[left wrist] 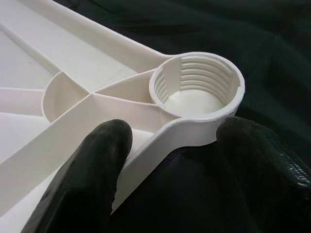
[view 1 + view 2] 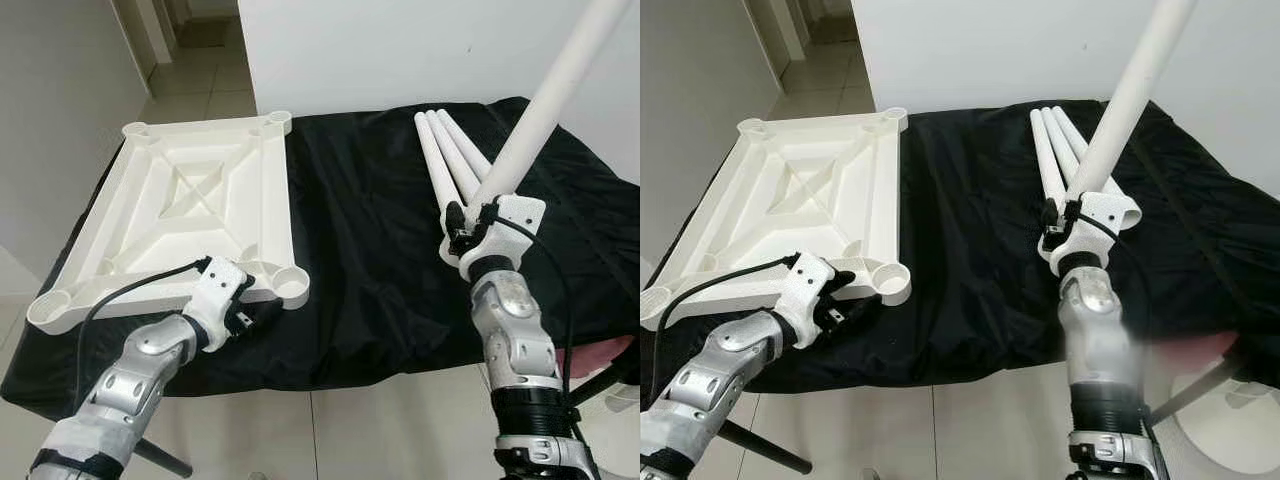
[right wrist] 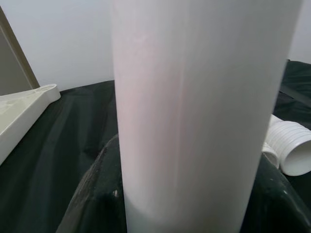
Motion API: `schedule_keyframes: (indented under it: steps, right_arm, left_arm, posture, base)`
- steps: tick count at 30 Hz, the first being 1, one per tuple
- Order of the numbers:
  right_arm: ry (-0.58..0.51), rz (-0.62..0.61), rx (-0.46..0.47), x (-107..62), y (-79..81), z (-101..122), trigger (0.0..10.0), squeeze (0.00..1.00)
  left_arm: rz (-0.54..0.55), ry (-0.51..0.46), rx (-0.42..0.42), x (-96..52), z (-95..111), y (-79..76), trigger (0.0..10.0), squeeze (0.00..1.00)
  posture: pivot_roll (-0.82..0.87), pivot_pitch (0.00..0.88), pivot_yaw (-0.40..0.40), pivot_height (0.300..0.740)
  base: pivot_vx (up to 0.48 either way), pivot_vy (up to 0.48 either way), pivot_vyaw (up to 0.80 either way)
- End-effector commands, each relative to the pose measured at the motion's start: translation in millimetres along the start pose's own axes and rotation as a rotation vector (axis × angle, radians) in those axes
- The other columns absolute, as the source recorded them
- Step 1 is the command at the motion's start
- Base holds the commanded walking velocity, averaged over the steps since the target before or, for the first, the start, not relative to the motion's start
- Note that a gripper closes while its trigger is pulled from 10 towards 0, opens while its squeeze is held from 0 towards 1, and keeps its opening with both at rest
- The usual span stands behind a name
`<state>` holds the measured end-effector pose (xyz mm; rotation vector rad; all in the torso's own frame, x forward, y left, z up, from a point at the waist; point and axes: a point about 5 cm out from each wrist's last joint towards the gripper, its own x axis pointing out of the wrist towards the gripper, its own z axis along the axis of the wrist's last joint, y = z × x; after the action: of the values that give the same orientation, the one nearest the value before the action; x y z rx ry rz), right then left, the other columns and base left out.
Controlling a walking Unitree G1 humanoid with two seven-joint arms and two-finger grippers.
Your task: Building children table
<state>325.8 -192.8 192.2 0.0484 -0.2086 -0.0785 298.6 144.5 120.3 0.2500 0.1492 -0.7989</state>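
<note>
A white table top (image 2: 190, 200) lies upside down on the left half of the black-draped table (image 2: 370, 250), with a threaded leg socket (image 1: 197, 85) at its near right corner. My left gripper (image 2: 255, 315) is open around the rim beside that socket, one finger inside the wall and one outside. My right gripper (image 2: 470, 225) is shut on a white leg (image 2: 545, 110), holding it up off the table, tilted up and to the right. Three more white legs (image 2: 445, 155) lie side by side just behind that gripper.
The black cloth hangs over the table's front edge above a tiled floor (image 2: 380, 440). A white wall (image 2: 400, 50) rises behind the table, and a passage opens at the back left. Something pinkish (image 2: 600, 355) lies at the table's near right corner.
</note>
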Motion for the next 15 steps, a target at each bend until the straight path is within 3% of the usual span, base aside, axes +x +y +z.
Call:
schedule_keyframes:
  steps: [1, 10, 15]
  right_arm:
    - [-0.006, 0.021, -0.009, 2.6, 5.0, 3, 10.0, 0.00]
    - [-0.019, 0.021, -0.017, 4.6, 4.0, 8, 10.0, 0.00]
    - [-0.024, 0.016, -0.019, 5.0, 3.3, 9, 10.0, 0.00]
  left_arm:
    - [-0.002, 0.089, -0.017, 2.0, -17, -0.4, 10.0, 0.00]
    - [0.040, 0.152, 0.068, 18.3, -20, 8.9, 10.0, 0.00]
    - [0.016, 0.149, 0.087, 27.1, -19, 3.2, 10.0, 0.00]
  posture:
    - [-0.04, 0.058, 0.071, 0.740]
    - [-0.08, 0.045, 0.089, 0.740]
    - [-0.08, 0.040, 0.094, 0.740]
  base:
    - [0.000, 0.000, 0.00]
    - [0.000, 0.000, 0.00]
    - [0.000, 0.000, 0.00]
